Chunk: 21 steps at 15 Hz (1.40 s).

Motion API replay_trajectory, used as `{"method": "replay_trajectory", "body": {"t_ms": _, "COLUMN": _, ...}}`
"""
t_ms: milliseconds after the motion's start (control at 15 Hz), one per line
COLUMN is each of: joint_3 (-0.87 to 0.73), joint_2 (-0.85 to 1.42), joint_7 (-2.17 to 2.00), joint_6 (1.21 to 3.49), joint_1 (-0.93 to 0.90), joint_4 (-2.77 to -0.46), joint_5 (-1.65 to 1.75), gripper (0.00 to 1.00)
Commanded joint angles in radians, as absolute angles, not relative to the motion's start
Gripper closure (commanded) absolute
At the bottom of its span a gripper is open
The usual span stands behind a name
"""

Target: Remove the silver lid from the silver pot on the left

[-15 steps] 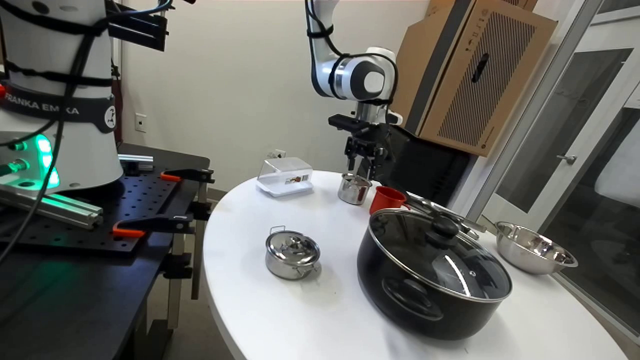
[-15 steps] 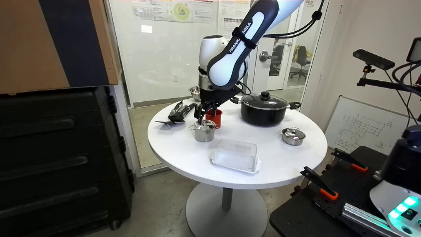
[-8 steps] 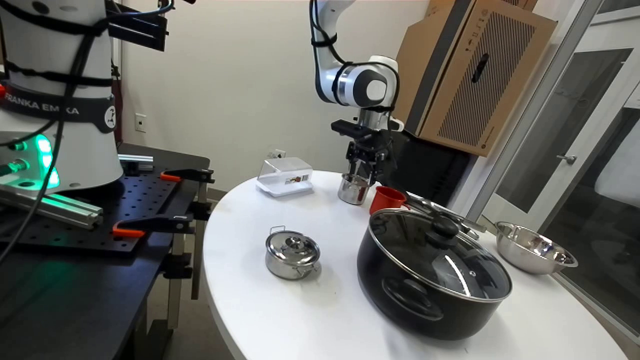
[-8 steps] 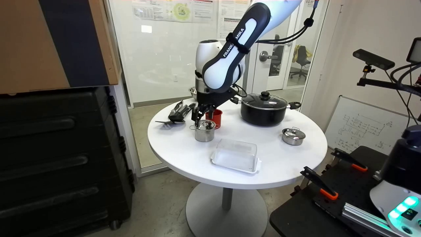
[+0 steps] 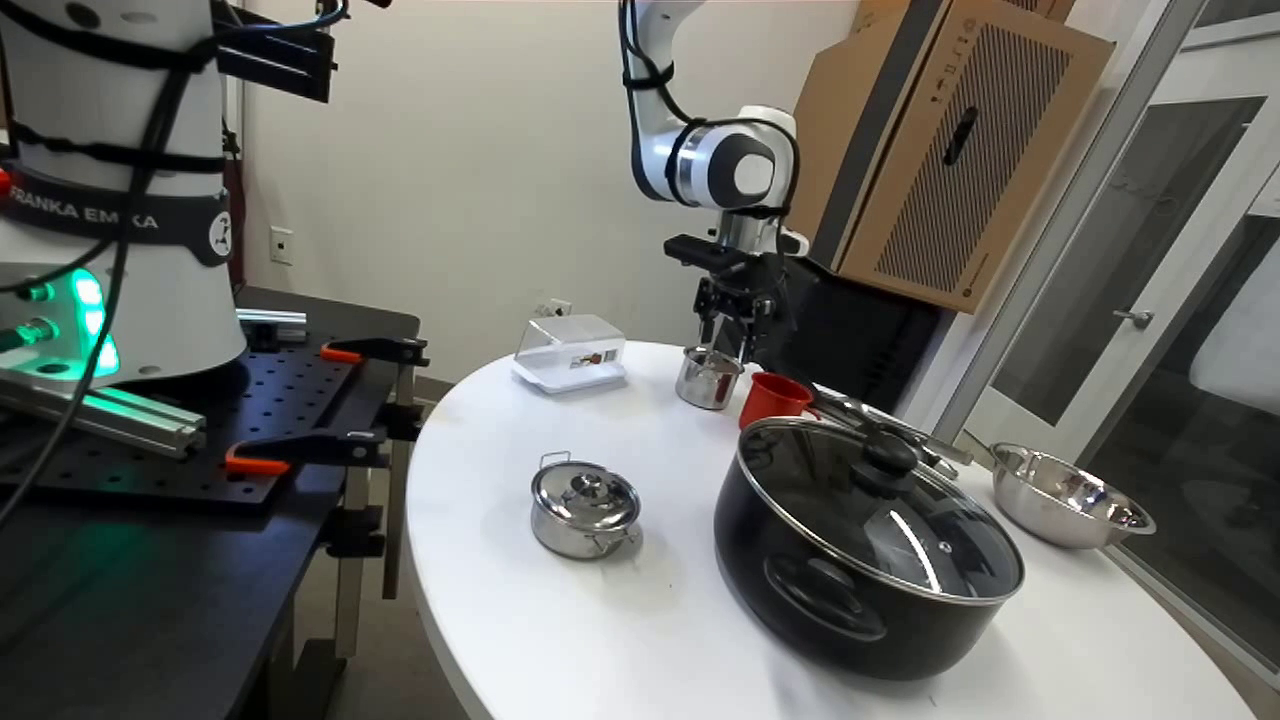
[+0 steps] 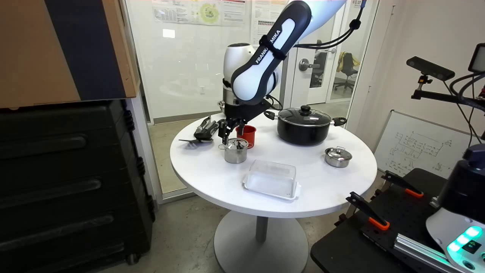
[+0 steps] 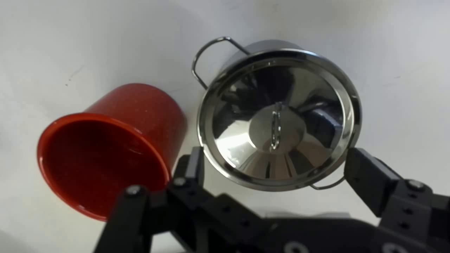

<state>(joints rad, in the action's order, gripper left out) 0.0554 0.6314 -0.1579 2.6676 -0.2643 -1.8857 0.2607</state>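
Observation:
The cup-sized silver pot (image 5: 707, 386) stands upright on the white table, and it also shows in an exterior view (image 6: 235, 156). The round silver lid (image 7: 291, 131) sits on it in the wrist view, with a thin loop handle (image 7: 276, 130) standing up at its centre. The lid hides most of the pot there; two wire side handles stick out. My gripper (image 7: 276, 153) is open and empty, its fingers spread to either side of the lid's near part. In both exterior views the gripper (image 5: 725, 345) (image 6: 232, 137) hangs just above the pot; contact with the rim cannot be told.
A red mug (image 7: 140, 116) stands close beside the pot, near one finger. A big black pot (image 6: 303, 131), black utensils (image 6: 206, 131), a clear-lidded dish (image 6: 271, 180), a squat silver pot with knobbed lid (image 5: 585, 510) and a silver pan (image 5: 1070, 495) share the table (image 5: 640, 640).
My open gripper has come down toward the pot, then lifted very slightly, and has shifted a little toward the utensils. The pot and lid have not visibly moved.

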Motion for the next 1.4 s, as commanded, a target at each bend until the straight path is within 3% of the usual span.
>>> {"method": "replay_trajectory", "body": {"t_ms": 0, "joint_3": 0.046, "joint_2": 0.591, "joint_7": -0.161, "joint_6": 2.659, "joint_1": -0.285, "joint_4": -1.923, "joint_5": 0.24, "gripper": 0.0}}
{"method": "replay_trajectory", "body": {"t_ms": 1333, "joint_3": 0.003, "joint_2": 0.541, "joint_7": -0.224, "joint_6": 2.683, "joint_1": -0.313, "joint_4": -2.008, "joint_5": 0.261, "gripper": 0.0}}
